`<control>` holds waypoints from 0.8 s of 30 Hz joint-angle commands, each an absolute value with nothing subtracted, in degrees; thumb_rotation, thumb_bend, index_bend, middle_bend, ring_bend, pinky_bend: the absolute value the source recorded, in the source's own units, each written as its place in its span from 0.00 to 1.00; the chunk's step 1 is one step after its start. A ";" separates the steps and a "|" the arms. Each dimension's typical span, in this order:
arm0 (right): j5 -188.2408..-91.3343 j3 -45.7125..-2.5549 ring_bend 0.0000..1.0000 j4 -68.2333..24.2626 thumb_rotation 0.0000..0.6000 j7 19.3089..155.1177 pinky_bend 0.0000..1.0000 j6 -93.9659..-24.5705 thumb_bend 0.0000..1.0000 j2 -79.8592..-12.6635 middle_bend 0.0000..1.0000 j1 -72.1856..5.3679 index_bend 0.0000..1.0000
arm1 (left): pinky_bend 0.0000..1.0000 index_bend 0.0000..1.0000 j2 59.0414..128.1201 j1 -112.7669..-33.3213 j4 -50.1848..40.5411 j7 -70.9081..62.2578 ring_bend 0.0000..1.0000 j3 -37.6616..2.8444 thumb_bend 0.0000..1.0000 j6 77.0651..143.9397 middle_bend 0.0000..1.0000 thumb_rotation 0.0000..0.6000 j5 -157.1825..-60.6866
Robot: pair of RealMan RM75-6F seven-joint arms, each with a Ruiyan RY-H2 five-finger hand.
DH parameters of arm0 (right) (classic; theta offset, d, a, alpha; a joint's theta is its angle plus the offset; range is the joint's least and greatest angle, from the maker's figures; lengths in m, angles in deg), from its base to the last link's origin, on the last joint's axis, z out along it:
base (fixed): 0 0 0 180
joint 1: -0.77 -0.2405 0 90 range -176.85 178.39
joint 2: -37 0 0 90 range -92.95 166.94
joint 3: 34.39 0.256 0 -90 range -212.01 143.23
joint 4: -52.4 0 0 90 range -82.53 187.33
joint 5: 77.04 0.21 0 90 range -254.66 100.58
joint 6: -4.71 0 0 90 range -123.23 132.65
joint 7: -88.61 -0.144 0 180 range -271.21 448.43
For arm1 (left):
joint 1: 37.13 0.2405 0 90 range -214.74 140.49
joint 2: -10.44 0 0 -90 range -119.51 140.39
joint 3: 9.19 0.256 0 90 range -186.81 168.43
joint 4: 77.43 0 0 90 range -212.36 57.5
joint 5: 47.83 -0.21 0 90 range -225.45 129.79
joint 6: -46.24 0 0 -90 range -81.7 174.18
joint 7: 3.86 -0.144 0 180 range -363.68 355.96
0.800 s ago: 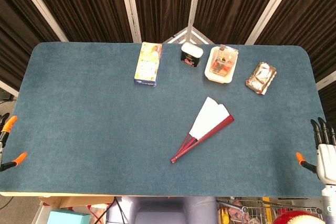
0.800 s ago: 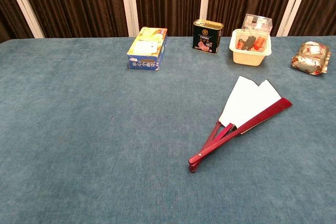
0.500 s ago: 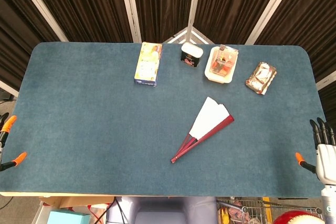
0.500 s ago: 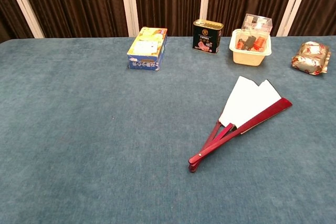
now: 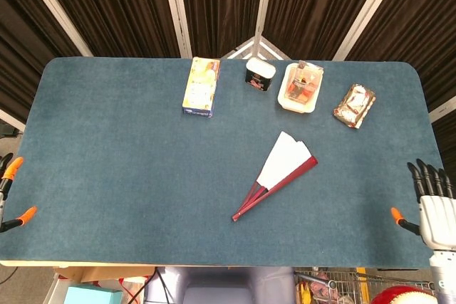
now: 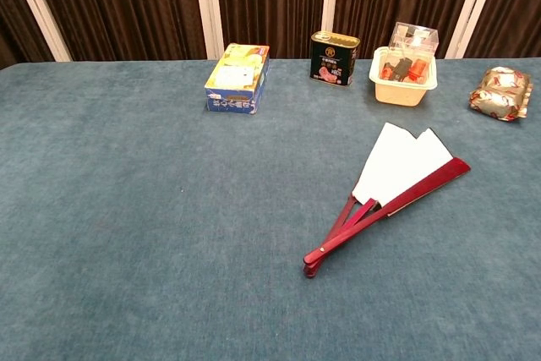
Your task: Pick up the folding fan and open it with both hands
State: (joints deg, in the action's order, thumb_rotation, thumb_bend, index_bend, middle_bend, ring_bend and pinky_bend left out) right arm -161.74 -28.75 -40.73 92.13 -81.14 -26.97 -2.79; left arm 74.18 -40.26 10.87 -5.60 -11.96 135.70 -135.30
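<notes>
The folding fan (image 5: 279,172) (image 6: 394,183) lies flat on the blue table, right of centre. It is partly spread, with white paper leaves and dark red ribs, its pivot end pointing to the near left. My right hand (image 5: 429,202) hovers at the table's right edge in the head view, fingers apart and holding nothing, well right of the fan. My left hand (image 5: 8,191) shows only as orange-tipped fingers at the far left edge, far from the fan. Neither hand appears in the chest view.
Along the far side of the table (image 5: 114,154) stand a yellow and blue box (image 5: 201,87), a dark tin (image 5: 260,74), a white tray of food (image 5: 301,87) and a wrapped packet (image 5: 354,105).
My right hand has shifted slightly left toward the table. The fan and the left hand have not moved.
</notes>
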 commanded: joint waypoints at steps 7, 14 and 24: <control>-170.99 -29.73 0.00 -32.91 1.00 81.22 0.00 -77.84 0.24 -28.83 0.00 -8.83 0.01 | 0.00 0.00 74.50 -40.31 10.79 -6.55 0.00 -12.07 0.00 135.82 0.00 1.00 -135.29; -174.30 -29.23 0.00 -27.03 1.00 77.84 0.00 -76.06 0.24 -35.16 0.00 -13.50 0.14 | 0.00 0.00 74.85 -40.37 10.66 -7.68 0.00 -12.14 0.00 135.84 0.00 1.00 -135.24; -179.45 -31.87 0.00 -18.94 1.00 77.44 0.00 -73.70 0.24 -45.14 0.06 -18.23 0.26 | 0.00 0.00 75.07 -40.48 10.61 -8.34 0.00 -12.21 0.00 135.61 0.00 1.00 -135.00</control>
State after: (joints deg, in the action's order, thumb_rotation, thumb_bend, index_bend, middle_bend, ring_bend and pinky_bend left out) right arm -178.73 -31.33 -19.83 77.67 -74.07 -43.85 -17.46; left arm 75.06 -40.48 10.61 -8.31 -12.21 135.62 -135.01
